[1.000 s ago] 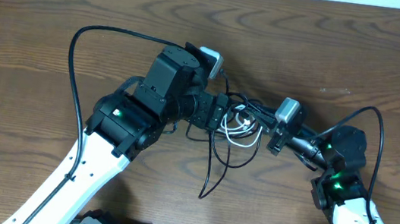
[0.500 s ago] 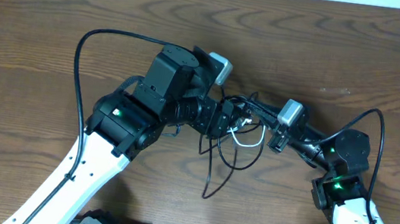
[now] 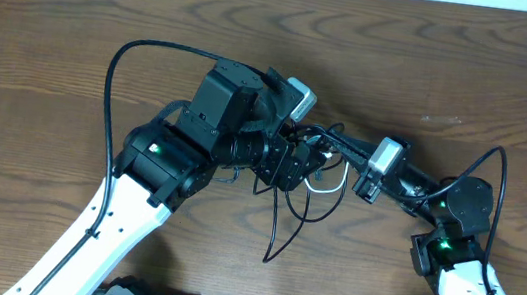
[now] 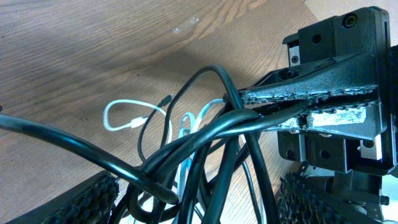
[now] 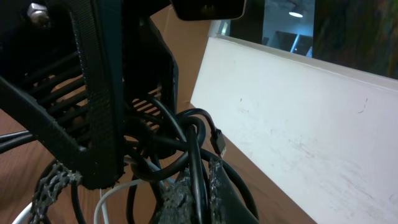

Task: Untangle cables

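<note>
1. The black cables [image 3: 280, 220] are bunched in a knot over the middle of the table [image 3: 76, 34], between the two claws. Two loose loops trail from the knot toward the near edge.
2. The white cable [image 3: 325, 186] is caught in the same knot, and its curve shows just below the black strands on the right arm's side.
3. In the left wrist view the white cable [image 4: 127, 115] makes a small loop against the table [image 4: 74, 50]. Beside it, a thin black strand ends in a small plug [image 4: 165, 99].
4. The right claw [image 4: 261, 113] is pressed together on the black cables [image 4: 205, 134]. Several strands twisted into one thick rope run out from between its fingers.
5. The left claw [image 4: 199, 182] is spread. Its two ribbed fingers sit well apart at the bottom corners of its own view, and the bundle drops between them. Whether the bundle touches either finger cannot be told.
6. From overhead, the left claw [image 3: 299, 162] and the right claw [image 3: 333, 141] are just beside each other at the knot, with the arms reaching in from opposite sides.
7. In the right wrist view the black cables [image 5: 193, 134] coil close to the lens, and a plug tip sticks out of the coil toward a white board [image 5: 298, 112]. A bit of the white cable [image 5: 109, 199] shows low in that view.
</note>
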`<action>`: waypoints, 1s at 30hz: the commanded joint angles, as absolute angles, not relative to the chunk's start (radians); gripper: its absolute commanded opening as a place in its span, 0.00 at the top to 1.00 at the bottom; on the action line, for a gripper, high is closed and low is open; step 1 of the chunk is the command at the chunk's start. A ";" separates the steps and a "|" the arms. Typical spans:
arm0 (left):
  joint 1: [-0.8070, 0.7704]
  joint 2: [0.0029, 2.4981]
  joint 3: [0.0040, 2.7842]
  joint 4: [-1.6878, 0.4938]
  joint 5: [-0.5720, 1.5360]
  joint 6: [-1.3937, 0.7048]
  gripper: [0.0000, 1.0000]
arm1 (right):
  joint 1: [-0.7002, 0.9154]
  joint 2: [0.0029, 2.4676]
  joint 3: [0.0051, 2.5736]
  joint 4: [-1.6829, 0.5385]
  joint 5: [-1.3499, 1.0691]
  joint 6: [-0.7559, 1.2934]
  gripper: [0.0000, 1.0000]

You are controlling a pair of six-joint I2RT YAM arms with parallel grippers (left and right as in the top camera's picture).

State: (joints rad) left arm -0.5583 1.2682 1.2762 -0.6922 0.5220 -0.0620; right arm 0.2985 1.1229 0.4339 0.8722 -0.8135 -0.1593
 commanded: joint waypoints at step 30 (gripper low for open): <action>-0.558 1.274 1.280 -0.673 0.152 -0.038 0.92 | 0.278 1.111 0.457 0.636 -0.641 -0.154 0.01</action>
